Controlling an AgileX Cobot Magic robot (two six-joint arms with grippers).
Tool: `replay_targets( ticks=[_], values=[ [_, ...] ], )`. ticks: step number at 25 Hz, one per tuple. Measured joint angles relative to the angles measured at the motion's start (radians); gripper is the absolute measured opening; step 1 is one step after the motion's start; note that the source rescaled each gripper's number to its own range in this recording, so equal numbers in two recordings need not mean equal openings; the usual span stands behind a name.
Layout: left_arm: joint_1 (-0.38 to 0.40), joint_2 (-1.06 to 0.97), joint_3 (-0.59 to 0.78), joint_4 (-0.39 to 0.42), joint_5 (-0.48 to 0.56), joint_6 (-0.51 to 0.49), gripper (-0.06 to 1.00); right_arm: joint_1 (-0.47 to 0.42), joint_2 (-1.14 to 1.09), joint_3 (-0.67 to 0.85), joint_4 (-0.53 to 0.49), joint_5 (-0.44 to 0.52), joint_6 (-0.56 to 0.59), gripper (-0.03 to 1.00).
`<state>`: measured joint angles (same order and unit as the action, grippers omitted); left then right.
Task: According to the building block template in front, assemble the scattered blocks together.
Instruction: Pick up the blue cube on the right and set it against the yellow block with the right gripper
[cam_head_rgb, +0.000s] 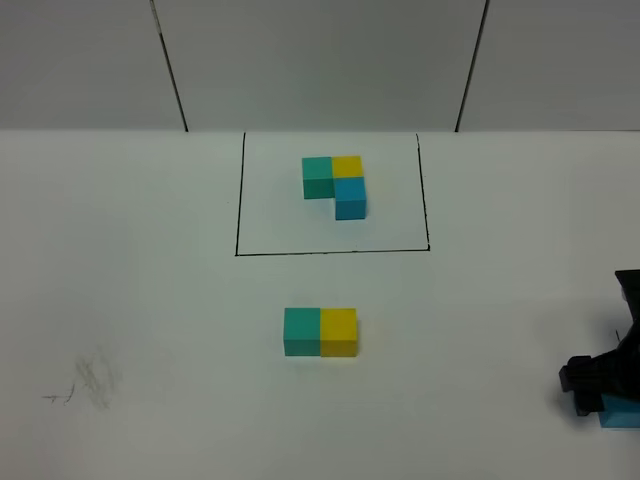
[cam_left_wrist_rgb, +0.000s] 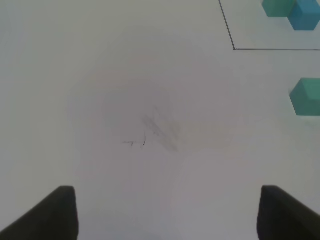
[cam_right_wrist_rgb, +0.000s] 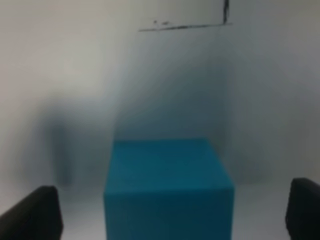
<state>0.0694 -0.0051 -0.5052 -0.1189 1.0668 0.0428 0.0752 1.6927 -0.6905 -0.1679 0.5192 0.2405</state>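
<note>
From the high camera, the template (cam_head_rgb: 335, 186) sits inside its black frame (cam_head_rgb: 330, 251) drawn on the white counter (cam_head_rgb: 130, 300). Just in front of the template, outside the frame, the teal cube (cam_head_rgb: 302, 332) and yellow cube (cam_head_rgb: 339, 332) lie touching, side by side. Well off to the template's right, at the picture's edge, the right hand (cam_head_rgb: 592, 390) is down at the blue cube (cam_head_rgb: 622, 413).

In the left wrist view, the left hand (cam_left_wrist_rgb: 167, 220) is spread wide and holds nothing, above a pencil smudge (cam_left_wrist_rgb: 152, 132) left of the template.

In the right wrist view, the fingers (cam_right_wrist_rgb: 30, 215) stand apart. The blue cube sits between them with a gap on each side.
</note>
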Motion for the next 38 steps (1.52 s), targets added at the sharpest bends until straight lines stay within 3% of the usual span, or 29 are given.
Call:
replay_targets(
  ticks=[1,2,4,5,8,12,18,23,28,31,34,38],
  values=[
    [0.000,0.000,0.000,0.000,0.000,0.000,0.59,0.000,0.001,0.000,0.003,-0.006,-0.007,0.59],
    [0.000,0.000,0.000,0.000,0.000,0.000,0.59,0.000,0.001,0.000,0.004,-0.010,-0.014,0.43],
    [0.000,0.000,0.000,0.000,0.000,0.000,0.59,0.000,0.001,0.000,0.007,-0.011,-0.039,0.00],
    [0.000,0.000,0.000,0.000,0.000,0.000,0.59,0.000,0.001,0.000,0.008,-0.010,-0.059,0.04],
    [0.000,0.000,0.000,0.000,0.000,0.000,0.59,0.000,-0.017,0.000,0.033,0.017,-0.113,0.03],
    [0.000,0.000,0.000,0.000,0.000,0.000,0.59,0.029,-0.169,0.000,0.159,0.090,-0.182,0.03],
    [0.000,0.000,0.000,0.000,0.000,0.000,0.59,0.204,-0.365,0.000,0.295,0.099,-0.160,0.03],
    [0.000,0.000,0.000,0.000,0.000,0.000,0.59,0.398,-0.348,0.000,0.309,0.094,0.002,0.03],
    [0.000,0.000,0.000,0.000,0.000,0.000,0.59,0.575,-0.235,0.000,0.309,-0.023,0.130,0.03],
    [0.000,0.000,0.000,0.000,0.000,0.000,0.59,0.652,-0.139,-0.012,0.311,-0.088,0.270,0.03],
    [0.000,0.000,0.000,0.000,0.000,0.000,0.59,0.713,-0.048,-0.078,0.301,-0.085,0.441,0.03],
    [0.000,0.000,0.000,0.000,0.000,0.000,0.59,0.768,0.080,-0.219,0.212,0.013,0.632,0.03]
  ],
)
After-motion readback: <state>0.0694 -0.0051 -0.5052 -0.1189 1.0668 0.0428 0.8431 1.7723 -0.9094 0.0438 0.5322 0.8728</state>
